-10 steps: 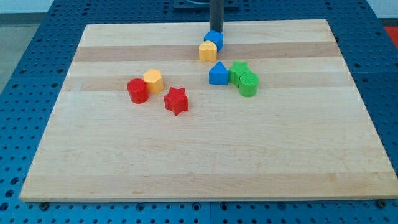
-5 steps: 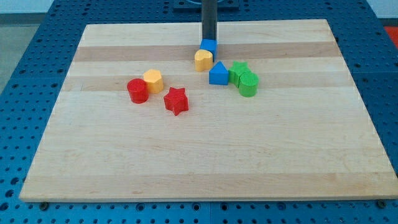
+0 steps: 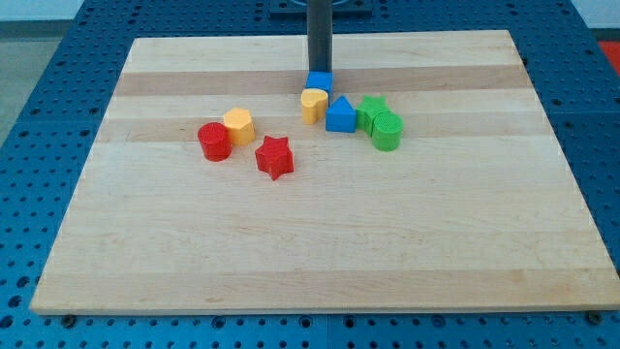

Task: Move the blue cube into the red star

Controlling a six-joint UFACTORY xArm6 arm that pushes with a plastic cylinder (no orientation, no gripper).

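Note:
The blue cube [image 3: 320, 82] sits near the view's top centre of the wooden board [image 3: 320, 242]. My tip [image 3: 319, 72] touches the cube's far side, just above it in the view. A yellow block [image 3: 313, 104] rests against the cube's near side. The red star [image 3: 275, 157] lies lower and to the left, well apart from the cube.
A blue triangular block [image 3: 340, 115] sits right of the yellow block, near a green star [image 3: 371, 110] and a green cylinder [image 3: 387, 130]. A red cylinder [image 3: 214, 142] and a second yellow block [image 3: 238, 125] sit left of the red star.
My tip has moved down and left in the view, pushing the blue cube and the yellow block ahead of it to the left of the blue triangular block.

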